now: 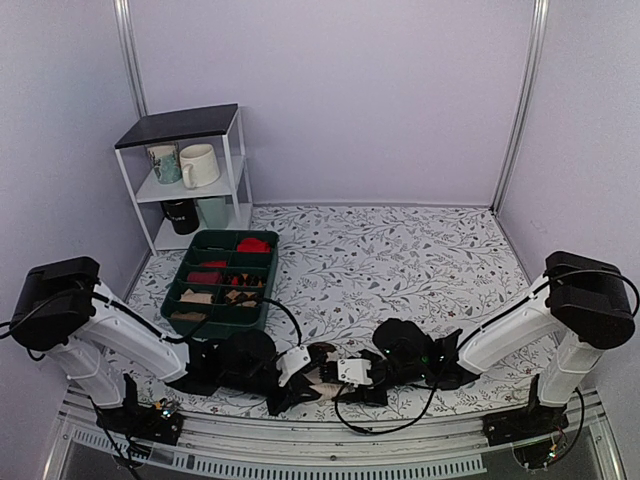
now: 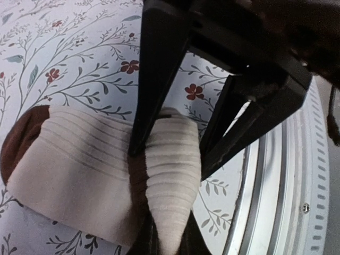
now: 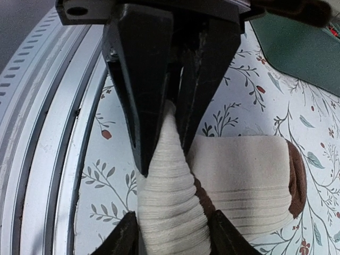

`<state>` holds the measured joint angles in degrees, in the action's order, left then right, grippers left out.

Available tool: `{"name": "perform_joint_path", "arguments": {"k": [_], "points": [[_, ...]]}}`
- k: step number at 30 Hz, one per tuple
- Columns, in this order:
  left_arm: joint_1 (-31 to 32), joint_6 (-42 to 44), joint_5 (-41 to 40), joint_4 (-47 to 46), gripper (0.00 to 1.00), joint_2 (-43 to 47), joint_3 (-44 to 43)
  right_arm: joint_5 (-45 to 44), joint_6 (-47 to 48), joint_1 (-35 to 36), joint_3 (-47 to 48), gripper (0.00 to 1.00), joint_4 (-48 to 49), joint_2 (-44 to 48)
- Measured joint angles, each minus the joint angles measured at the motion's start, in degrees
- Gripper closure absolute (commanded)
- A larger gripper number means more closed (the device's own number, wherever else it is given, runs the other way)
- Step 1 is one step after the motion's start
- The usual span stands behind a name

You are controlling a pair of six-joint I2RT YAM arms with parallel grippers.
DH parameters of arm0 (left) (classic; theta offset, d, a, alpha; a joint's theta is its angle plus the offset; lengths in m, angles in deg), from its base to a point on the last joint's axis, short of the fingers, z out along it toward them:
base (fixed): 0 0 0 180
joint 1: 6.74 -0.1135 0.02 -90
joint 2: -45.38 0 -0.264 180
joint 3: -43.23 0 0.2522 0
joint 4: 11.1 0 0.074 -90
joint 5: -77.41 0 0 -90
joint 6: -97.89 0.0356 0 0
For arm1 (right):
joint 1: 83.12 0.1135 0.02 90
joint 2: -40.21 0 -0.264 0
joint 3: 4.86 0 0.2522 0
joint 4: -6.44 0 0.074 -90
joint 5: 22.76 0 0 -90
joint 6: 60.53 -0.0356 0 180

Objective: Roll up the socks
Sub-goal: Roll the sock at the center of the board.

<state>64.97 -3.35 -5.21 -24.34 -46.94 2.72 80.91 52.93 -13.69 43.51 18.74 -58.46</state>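
Currently, left arm [image 1: 130, 335]: reaches low from its base towards the middle of the bench's near edge, forearm almost level.
Right arm [image 1: 500, 335]: mirrors it from the other side; the two wrists meet nose to nose.
Left pincer [image 3: 169, 127]: closed tight, nipping the raised ribbed fold of the socks [image 2: 79, 170].
Right pincer [image 2: 170, 159]: jaws partly apart and astride the same fold, their tips against its sides; whether they press it cannot be told.
Socks, position: at the near edge of the bench, midway between the arms, just beside the metal rail [image 2: 276, 175]. The flat cream part with its dark brown end lies on the cloth; a brown band shows at the crease.
Hidden or unclear: from above, the socks are nearly covered by both pincers. The left pincer's own fingers show only as dark slivers at the bottom of its wrist view. The contents of the green tray [image 1: 222, 280] are too small to name.
Bench [image 1: 400, 260]: covered with a pale cloth printed with leaves and small red flowers.
Room: plain lilac walls; a white rack [image 1: 190, 180] with a black top holds mugs in the far left corner, behind the tray.
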Motion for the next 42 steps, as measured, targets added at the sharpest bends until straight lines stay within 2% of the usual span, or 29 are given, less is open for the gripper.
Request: {"name": "perform_joint_path", "arguments": {"k": [3, 5, 6, 7, 10, 12, 16, 20, 22, 30, 42], "points": [[-0.2, -0.8, 0.5, -0.1, 1.00, 0.0, 0.1, -0.3, 0.2, 0.0, 0.9, 0.80, -0.7, -0.8], [-0.3, -1.1, 0.7, -0.2, 1.00, 0.0, 0.2, -0.3, 0.1, 0.0, 1.4, 0.85, -1.4, -0.9], [-0.4, -1.3, 0.7, -0.3, 0.97, 0.0, 0.2, -0.2, -0.1, 0.0, 1.7, 0.86, -1.9, -0.9], [-0.4, -1.5, 0.7, -0.2, 0.86, 0.0, 0.2, -0.2, -0.3, -0.1, 2.0, 0.86, -2.4, -0.9], [-0.5, -1.9, -0.6, 0.3, 0.79, 0.8, 0.5, 0.7, -1.7, -0.3, 3.0, 0.86, -4.0, -1.2], [-0.4, -1.5, -2.4, 1.0, 0.71, 2.5, 1.4, 2.3, -3.4, -0.9, 3.7, 0.86, -4.2, -1.7], [1.8, 3.4, -7.5, 2.2, 0.61, 9.9, 4.8, 7.1, -8.4, -2.5, 4.3, 0.86, -4.6, -2.5], [5.1, 9.5, -11.3, -0.8, 0.59, 18.4, 9.2, 13.3, -12.5, -5.0, 5.9, 0.87, -6.1, -4.0], [5.5, 11.4, -12.4, -2.8, 0.58, 19.8, 10.8, 16.0, -13.9, -5.9, 7.3, 0.87, -7.7, -5.0], [8.8, 16.1, -17.8, -8.5, 0.55, 12.4, 11.8, 22.4, -16.6, -7.9, 11.4, 0.87, -11.7, -8.2], [11.1, 21.2, -26.6, -16.1, 0.52, 0.7, 10.1, 24.2, -17.1, -8.5, 12.7, 0.87, -13.7, -9.0]]}}
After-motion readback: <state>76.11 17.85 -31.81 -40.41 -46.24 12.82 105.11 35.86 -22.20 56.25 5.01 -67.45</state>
